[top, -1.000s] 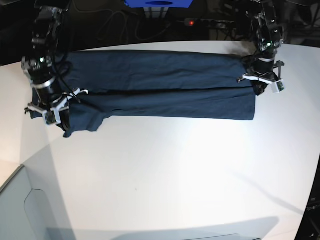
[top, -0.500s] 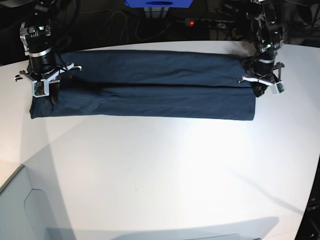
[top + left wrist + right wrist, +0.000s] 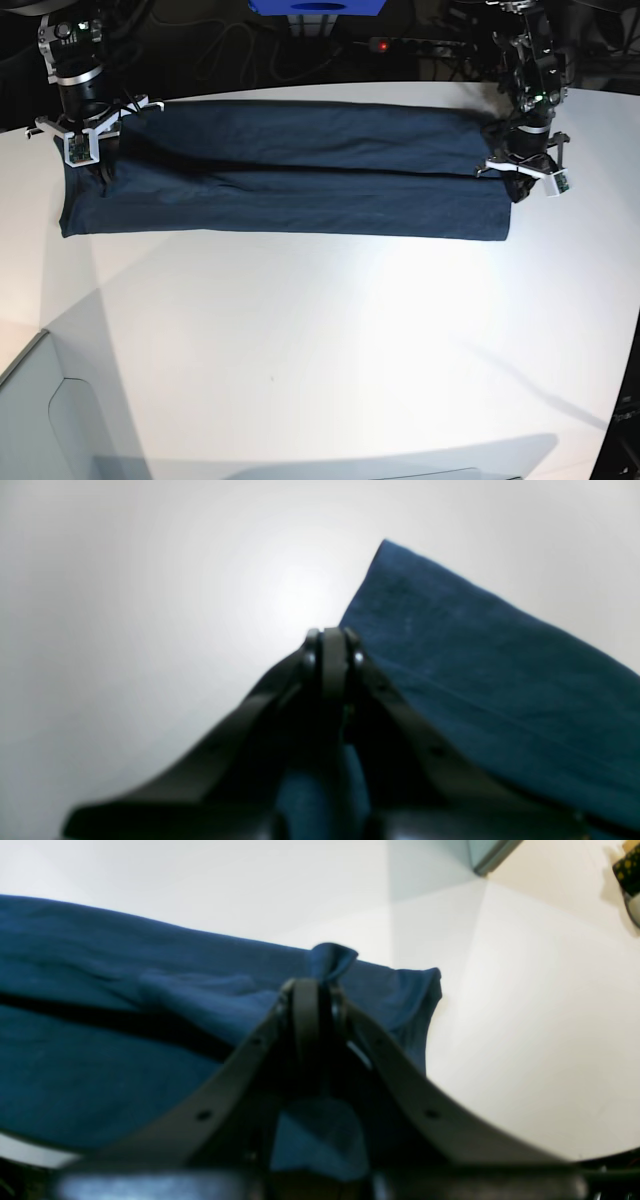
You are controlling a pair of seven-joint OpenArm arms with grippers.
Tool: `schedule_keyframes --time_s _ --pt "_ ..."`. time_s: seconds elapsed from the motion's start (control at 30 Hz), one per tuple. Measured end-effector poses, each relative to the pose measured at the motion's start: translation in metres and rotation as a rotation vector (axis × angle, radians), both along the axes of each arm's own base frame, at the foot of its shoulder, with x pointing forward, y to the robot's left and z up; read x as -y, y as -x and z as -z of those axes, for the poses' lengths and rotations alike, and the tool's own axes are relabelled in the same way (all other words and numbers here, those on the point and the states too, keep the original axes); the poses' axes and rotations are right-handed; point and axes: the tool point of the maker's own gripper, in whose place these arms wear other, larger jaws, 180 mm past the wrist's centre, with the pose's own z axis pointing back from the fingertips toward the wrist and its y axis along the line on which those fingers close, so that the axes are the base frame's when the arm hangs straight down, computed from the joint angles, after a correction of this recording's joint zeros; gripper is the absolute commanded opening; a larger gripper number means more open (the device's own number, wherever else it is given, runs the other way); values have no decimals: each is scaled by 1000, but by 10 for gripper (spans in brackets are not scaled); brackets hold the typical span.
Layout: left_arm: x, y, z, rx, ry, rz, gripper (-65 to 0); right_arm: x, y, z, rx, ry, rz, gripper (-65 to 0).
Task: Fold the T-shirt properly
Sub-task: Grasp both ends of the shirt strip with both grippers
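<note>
**Navy T-shirt, folded to a long band, pinched at both ends**

T-shirt (image 3: pixel 300 180): dark navy cloth, laid as a long horizontal band across the upper part of the white table (image 3: pixel 330 350) in the base view; long fold line along the middle.

Left gripper (image 3: pixel 518 180): upper right of the base view, at the band's right end; fingers (image 3: pixel 332 655) pressed together, blue cloth between them lower down.

Right gripper (image 3: pixel 97 170): upper left of the base view, at the band's left end; fingers (image 3: pixel 305 1010) clamped on a bunched tuft of cloth.

Power strip (image 3: pixel 415 45): top centre, red light, behind the table.
</note>
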Motion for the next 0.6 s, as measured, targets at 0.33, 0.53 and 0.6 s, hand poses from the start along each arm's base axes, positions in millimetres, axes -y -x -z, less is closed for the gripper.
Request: schedule_keyframes --time_s 0.33,0.53,0.6 --pt "0 1 1 -4 -1 -1 -650 -2 -6 -6 56 -23 14 -649" --pt "-1 1 1 -3 -2 -1 -650 19 -28 -6 107 -25 71 -649" --pt "0 1 1 -3 -2 -1 -650 25 -29 0 94 -30 90 -649"
